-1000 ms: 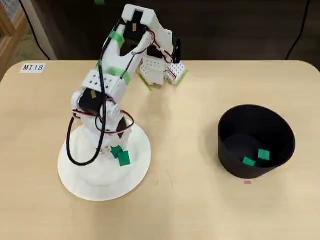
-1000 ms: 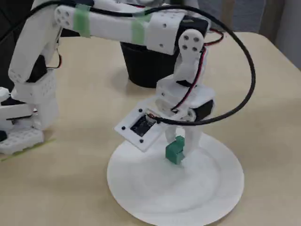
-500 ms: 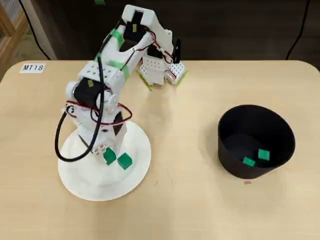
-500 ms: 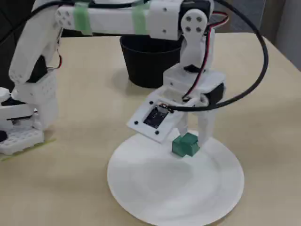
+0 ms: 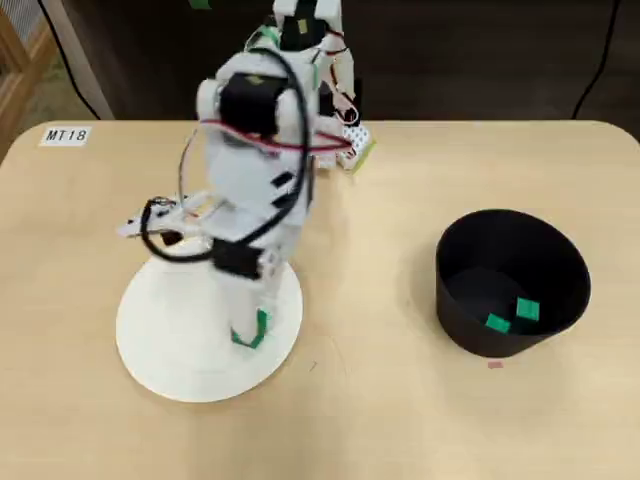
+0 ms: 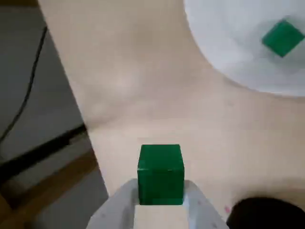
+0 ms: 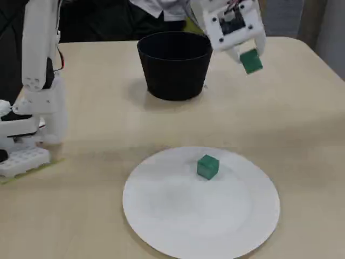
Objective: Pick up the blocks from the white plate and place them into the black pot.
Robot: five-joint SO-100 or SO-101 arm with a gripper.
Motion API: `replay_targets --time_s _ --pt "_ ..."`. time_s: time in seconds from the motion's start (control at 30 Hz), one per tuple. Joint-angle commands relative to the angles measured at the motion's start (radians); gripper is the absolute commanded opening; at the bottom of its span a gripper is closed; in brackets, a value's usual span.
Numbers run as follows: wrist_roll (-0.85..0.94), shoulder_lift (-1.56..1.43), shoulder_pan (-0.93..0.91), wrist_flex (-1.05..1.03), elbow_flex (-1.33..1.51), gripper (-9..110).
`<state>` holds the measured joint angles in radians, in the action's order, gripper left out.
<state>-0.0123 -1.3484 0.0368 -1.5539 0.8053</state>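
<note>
My gripper (image 7: 247,55) is shut on one green block (image 7: 251,61) and holds it in the air. In the fixed view it hangs to the right of the black pot (image 7: 175,65). In the wrist view the held block (image 6: 161,174) sits between the two white fingers. In the overhead view the gripper (image 5: 250,333) shows over the white plate (image 5: 170,340). One block (image 7: 207,166) lies on the plate (image 7: 178,216); it also shows in the wrist view (image 6: 283,37). The arm hides it from overhead. Two blocks (image 5: 527,310) (image 5: 497,322) lie inside the pot (image 5: 470,245).
The arm's base (image 7: 24,156) stands at the table's back edge in the overhead view, left in the fixed view. A label reading MT18 (image 5: 67,135) is stuck at the far left corner. The table's edge and floor show at left in the wrist view.
</note>
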Motion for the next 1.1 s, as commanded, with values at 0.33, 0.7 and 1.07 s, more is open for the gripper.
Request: replay_targets --time_s 0.33,0.7,1.07 --pt "-0.011 -0.229 0.617 0.002 0.173 -2" --pt "-0.13 -0.494 0.626 0.407 0.802 -2" --pt "-0.078 -0.345 0.545 0.44 0.785 5"
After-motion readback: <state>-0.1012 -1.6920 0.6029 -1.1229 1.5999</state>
